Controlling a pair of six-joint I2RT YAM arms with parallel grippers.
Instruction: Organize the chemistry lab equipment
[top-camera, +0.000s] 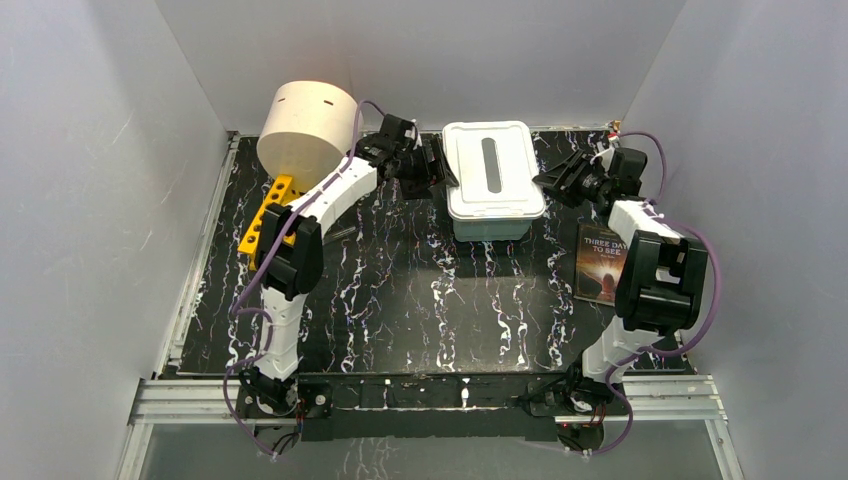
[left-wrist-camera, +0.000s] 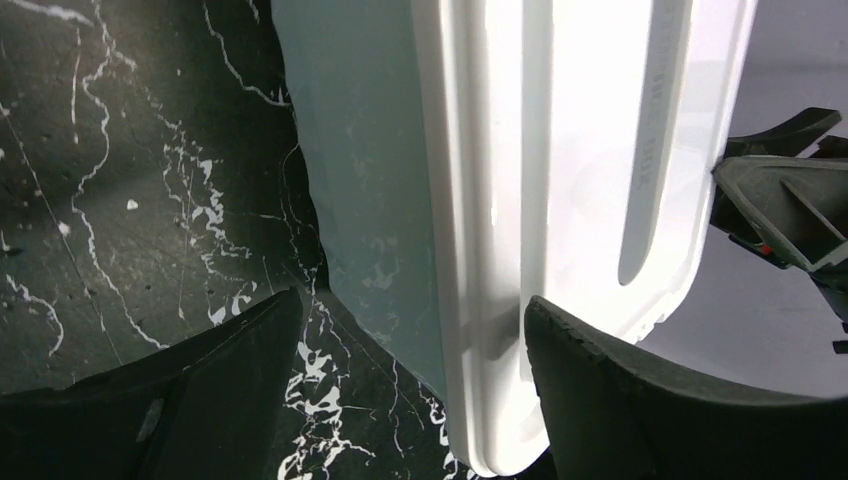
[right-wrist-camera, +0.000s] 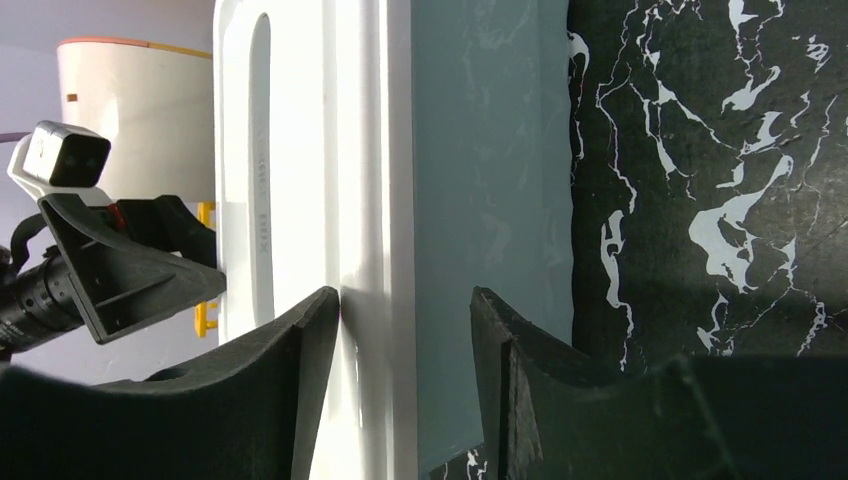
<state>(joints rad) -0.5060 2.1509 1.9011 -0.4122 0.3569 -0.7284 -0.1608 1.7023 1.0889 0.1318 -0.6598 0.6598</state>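
A white lidded bin (top-camera: 470, 205) stands at the back middle of the table. My left gripper (top-camera: 437, 170) is open at its left side; in the left wrist view (left-wrist-camera: 410, 310) the jaws straddle the lid's rim (left-wrist-camera: 480, 300) with wide gaps. My right gripper (top-camera: 552, 180) is open at its right side; in the right wrist view (right-wrist-camera: 405, 295) one finger touches the lid's top (right-wrist-camera: 300, 200) and the other sits beside the bin wall (right-wrist-camera: 490, 200). The yellow holed rack (top-camera: 268, 215) lies at the back left, partly under my left arm. The beaker, flask, tongs, tube, brush and packet are out of view.
A big cream cylinder (top-camera: 305, 125) lies on its side at the back left corner, above the rack. A dark-covered book (top-camera: 600, 262) lies at the right, beside my right arm. White walls close in the table on three sides.
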